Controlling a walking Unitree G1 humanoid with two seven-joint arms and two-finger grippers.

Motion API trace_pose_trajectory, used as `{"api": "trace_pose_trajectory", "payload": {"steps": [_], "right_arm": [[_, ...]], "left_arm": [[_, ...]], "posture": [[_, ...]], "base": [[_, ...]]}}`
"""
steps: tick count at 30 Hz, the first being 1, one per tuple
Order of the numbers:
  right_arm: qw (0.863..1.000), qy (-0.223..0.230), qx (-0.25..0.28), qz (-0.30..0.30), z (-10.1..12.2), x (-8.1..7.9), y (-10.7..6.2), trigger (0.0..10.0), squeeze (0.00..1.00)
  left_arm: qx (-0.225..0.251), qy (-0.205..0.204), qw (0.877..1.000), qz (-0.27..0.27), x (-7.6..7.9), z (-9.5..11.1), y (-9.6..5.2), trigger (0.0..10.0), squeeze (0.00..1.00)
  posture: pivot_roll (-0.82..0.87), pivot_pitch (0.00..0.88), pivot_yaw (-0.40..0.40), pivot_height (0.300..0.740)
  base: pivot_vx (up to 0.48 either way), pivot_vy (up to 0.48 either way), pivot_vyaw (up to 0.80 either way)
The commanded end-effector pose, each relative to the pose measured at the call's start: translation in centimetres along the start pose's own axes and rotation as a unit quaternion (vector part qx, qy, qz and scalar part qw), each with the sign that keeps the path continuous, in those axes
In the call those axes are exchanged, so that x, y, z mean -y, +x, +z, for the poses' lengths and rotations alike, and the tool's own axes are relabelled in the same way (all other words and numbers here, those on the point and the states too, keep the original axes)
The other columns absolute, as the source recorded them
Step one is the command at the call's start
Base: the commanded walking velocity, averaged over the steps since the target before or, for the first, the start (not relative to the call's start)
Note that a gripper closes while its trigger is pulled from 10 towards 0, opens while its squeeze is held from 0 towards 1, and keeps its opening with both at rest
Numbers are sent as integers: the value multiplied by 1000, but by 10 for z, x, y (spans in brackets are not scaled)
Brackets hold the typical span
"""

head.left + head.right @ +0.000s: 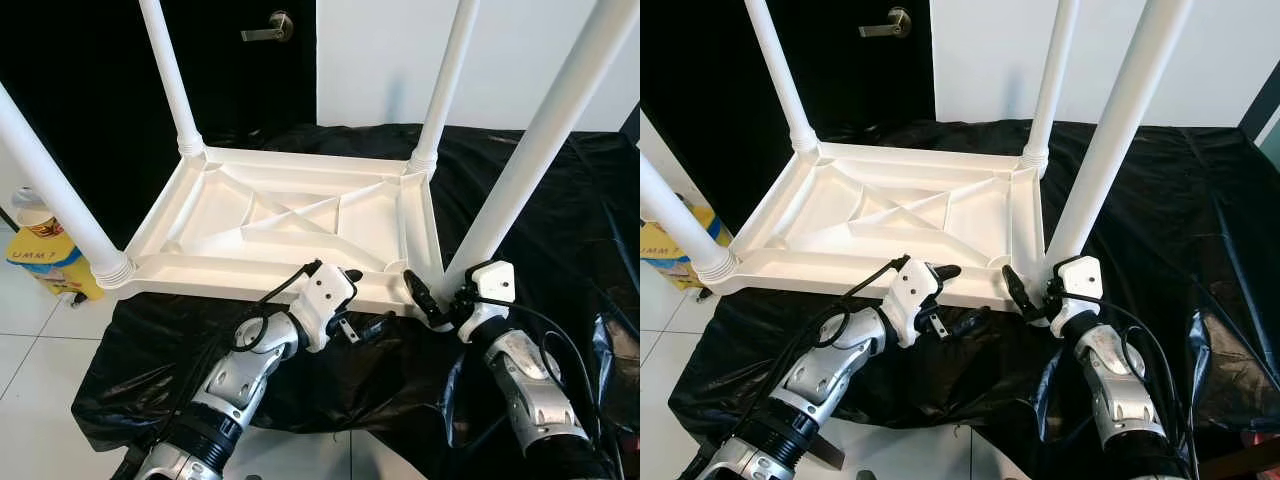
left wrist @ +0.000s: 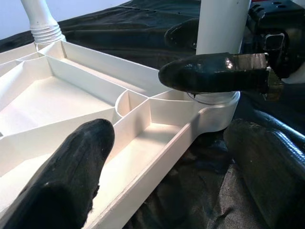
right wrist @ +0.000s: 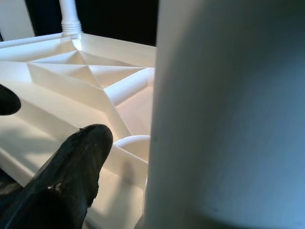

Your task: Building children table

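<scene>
While upturned white table [image 1: 290,225] lies on black sheet [image 1: 560,200], right gripper [image 1: 440,300] clasps near leg [image 1: 540,150]; left gripper [image 1: 365,300] open at rim; yellow bag [image 1: 45,255] nearby.

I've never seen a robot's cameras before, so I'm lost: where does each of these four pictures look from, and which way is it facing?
Left eye view: on the head, looking forward and down at the upturned white table on black sheeting; both silver arms show, left gripper and right gripper at its near edge.
Right eye view: beside it, same scene.
Left wrist view: along that gripper's fingers across the ribbed underside toward the near right leg.
Right wrist view: pressed close to that leg, one finger showing.
Both wrist views share this leg.
</scene>
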State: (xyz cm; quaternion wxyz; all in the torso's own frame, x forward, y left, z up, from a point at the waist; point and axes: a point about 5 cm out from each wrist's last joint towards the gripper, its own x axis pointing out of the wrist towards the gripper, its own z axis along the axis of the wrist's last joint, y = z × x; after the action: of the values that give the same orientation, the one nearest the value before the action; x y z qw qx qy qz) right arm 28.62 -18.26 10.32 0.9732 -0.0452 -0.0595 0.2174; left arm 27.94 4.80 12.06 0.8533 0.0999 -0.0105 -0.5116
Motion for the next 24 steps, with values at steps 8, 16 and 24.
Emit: {"api": "trace_pose_trajectory", "payload": {"steps": [8, 16, 24], "right_arm": [[999, -11, -28, 35, -8, 6, -2, 0, 0], [999, -6, -38, 26, -15, 5, -8, 0, 0], [998, 19, -39, -46, -22, 0, -10, 10000, 0]], "left_arm": [[5, 1, 1000, -15, 4, 3, 0, 10000, 0], [4, -2, 1000, -17, 6, 2, 0, 10000, 0], [4, -5, 1000, -17, 8, 2, 0, 10000, 0]], "posture": [[-72, 0, 1, 740], [-72, 0, -2, 740], [-69, 0, -4, 740]], "base": [[0, 0, 0], [0, 0, 0], [0, 0, 0]]}}
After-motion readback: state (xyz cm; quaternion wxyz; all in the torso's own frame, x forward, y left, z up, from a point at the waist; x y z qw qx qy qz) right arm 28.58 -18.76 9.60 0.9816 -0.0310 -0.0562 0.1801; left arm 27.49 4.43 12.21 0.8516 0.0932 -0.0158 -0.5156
